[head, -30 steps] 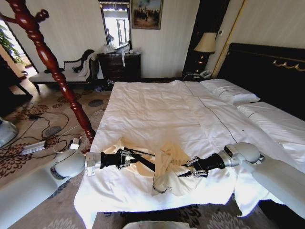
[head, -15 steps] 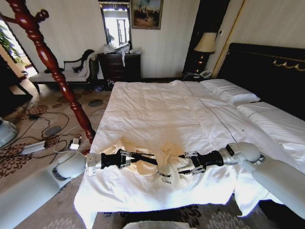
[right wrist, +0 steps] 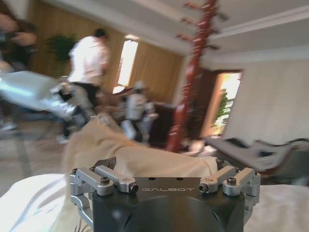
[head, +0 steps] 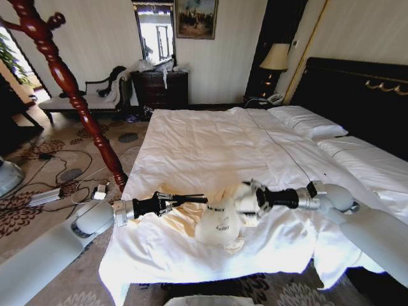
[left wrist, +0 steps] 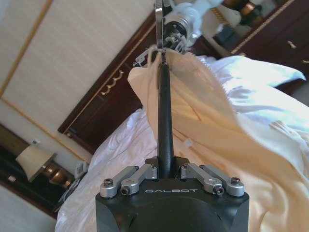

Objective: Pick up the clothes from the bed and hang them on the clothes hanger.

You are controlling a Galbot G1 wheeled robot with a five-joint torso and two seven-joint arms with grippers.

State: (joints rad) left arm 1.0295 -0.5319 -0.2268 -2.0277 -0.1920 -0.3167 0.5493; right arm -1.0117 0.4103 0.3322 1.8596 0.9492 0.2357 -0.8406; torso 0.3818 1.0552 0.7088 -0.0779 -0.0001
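The pale cream clothes (head: pixel 218 223) hang in a bunch just above the white bed (head: pixel 210 146), near its foot edge. My right gripper (head: pixel 246 199) is open at their upper part. My left gripper (head: pixel 169 201) is shut on the black clothes hanger (head: pixel 190 199), which points level toward the right gripper. In the left wrist view the clothes hanger (left wrist: pixel 163 111) runs straight out from the left gripper (left wrist: pixel 166 170), with the clothes (left wrist: pixel 217 121) draped over its far end, where the right gripper (left wrist: pixel 179 21) sits. The clothes (right wrist: pixel 130 154) bulge right in front of the right gripper (right wrist: pixel 164 181).
A red turned wooden post (head: pixel 67 83) stands left of the bed, with cables (head: pixel 60 175) on the patterned carpet beside it. The black headboard (head: pixel 357 89) and pillows (head: pixel 306 121) lie at the far right. A dark dresser (head: pixel 159 88) is against the back wall.
My right gripper has risen and swung left with the clothes. The garment is still bunched at the hanger's end. The left gripper has barely shifted.
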